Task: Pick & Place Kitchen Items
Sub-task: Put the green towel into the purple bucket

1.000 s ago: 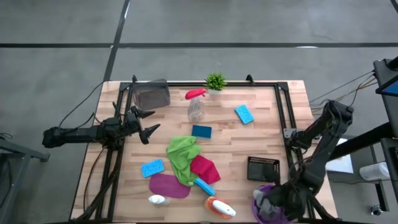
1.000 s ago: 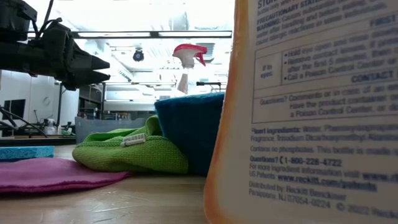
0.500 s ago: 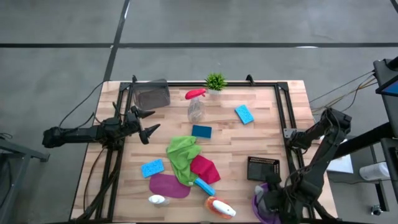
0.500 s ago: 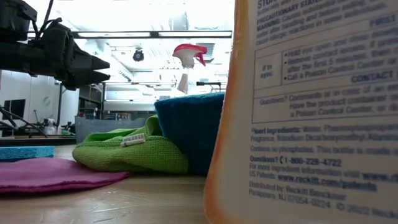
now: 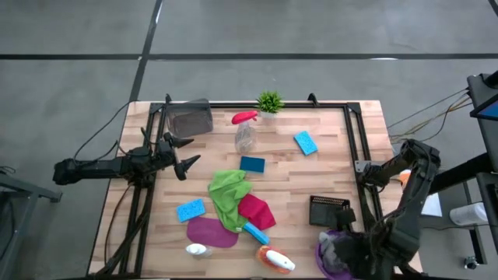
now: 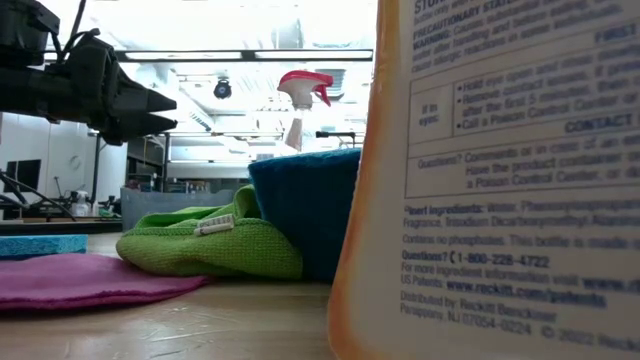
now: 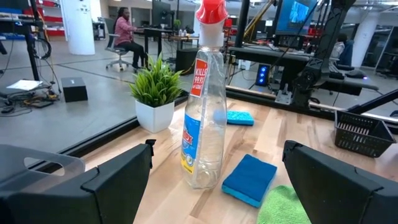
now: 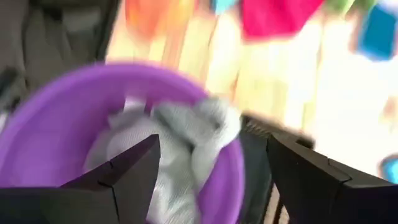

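Note:
My right gripper (image 8: 212, 142) hangs open over a purple bowl (image 8: 56, 118) at the table's near right corner. A grey cloth (image 8: 180, 143) lies crumpled in the bowl below its fingers, which touch nothing. My left gripper (image 5: 189, 153) waits open at the table's left side, facing the upright red-topped clear spray bottle (image 7: 204, 112). Mid-table lie a green cloth (image 5: 227, 194), a magenta cloth (image 5: 257, 210), a purple cloth (image 5: 212, 232) and blue sponges (image 5: 252, 164) (image 5: 306, 142) (image 5: 191, 210). A white bottle (image 5: 196, 250) and an orange bottle (image 5: 274, 259) stand near the front edge.
A black mesh basket (image 5: 328, 210) stands just beyond the purple bowl. A grey bin (image 5: 191, 118) sits at the far left and a small potted plant (image 5: 269, 102) at the far edge. Black frame rails run along both sides of the table.
My right arm has risen, with its gripper staying over the purple bowl. The grey cloth stays in the bowl.

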